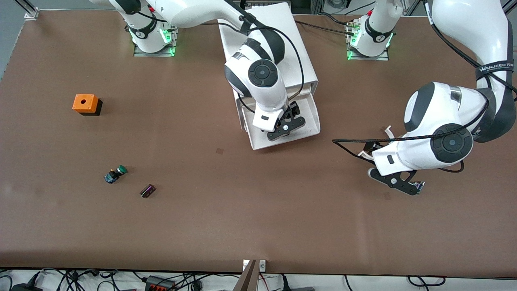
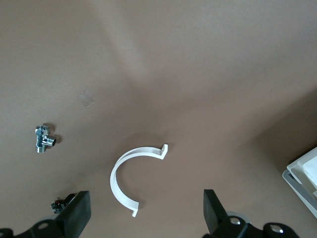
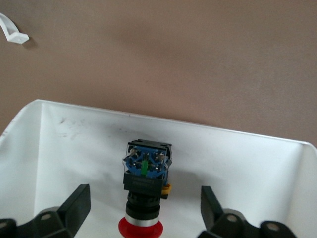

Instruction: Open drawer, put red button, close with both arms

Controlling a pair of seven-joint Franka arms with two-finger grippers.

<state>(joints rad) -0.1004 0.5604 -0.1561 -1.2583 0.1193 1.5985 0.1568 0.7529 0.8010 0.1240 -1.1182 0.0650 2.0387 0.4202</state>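
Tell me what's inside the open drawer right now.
The red button lies in the drawer, between the open fingers of the right gripper. From the front, that arm covers much of the drawer's floor. The left gripper waits open over the table.

I see a brown desk, white drawer, red button capped red on a black-and-blue body, orange cube, green-capped button, white curved clip

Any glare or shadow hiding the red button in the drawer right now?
Right wrist view: the red button lies sharp and evenly lit in the drawer, between the right gripper's open jaws, soft shadow only. Front view: the right arm covers it. Left wrist view: broad arm shadows on the table, no glare; left gripper open.
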